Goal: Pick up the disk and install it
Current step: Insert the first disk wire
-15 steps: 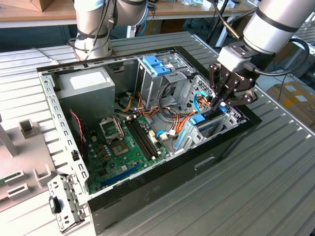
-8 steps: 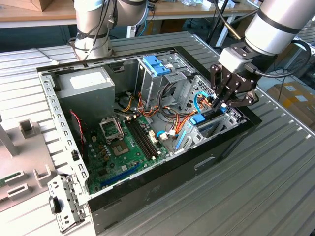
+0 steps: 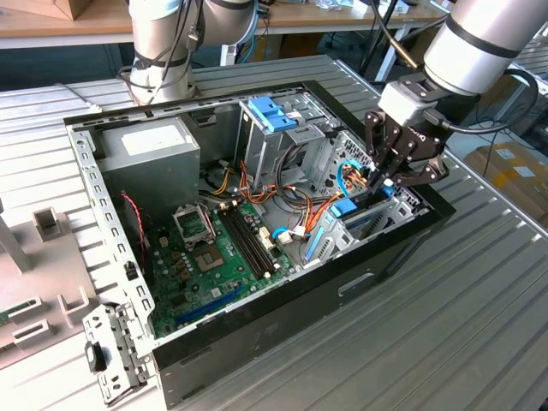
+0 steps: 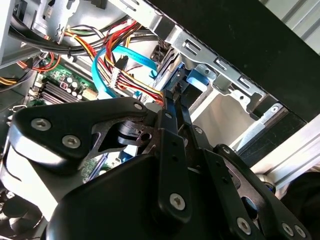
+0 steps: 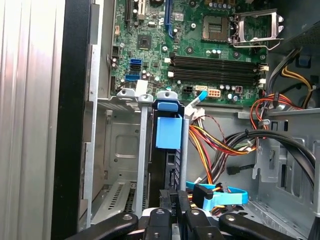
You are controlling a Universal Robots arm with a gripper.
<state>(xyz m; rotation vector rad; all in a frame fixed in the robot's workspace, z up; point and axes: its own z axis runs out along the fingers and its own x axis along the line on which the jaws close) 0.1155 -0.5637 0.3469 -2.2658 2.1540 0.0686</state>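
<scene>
Inside the open black desktop computer case, at the drive cage on the corner at the exterior view's right, the black multi-link gripper reaches down among the cables. Its fingers look drawn close together on the rear edge of the disk, a flat rectangular drive with a dark body, bright blue plastic rails and a blue end tab, so the hold reads as a pinch on the disk, though the contact itself is partly hidden by the finger links in both wrist views. The disk stands on edge in a slot of the grey metal cage, between upright sheet-metal dividers, its blue tab end pointing away from the gripper toward the green motherboard. Its long axis runs straight out from the fingertips and along the slot, so drive and gripper lie in one line, with the disk directly ahead of the fingers. It looks largely seated in the bay; whether it is fully home cannot be told. A thin pale-blue flat cable curls just beside the fingers, and a bundle of red, yellow and orange power wires passes near the cage. A broader pale-blue ridged plastic latch sits well apart on the upper bay.
</scene>
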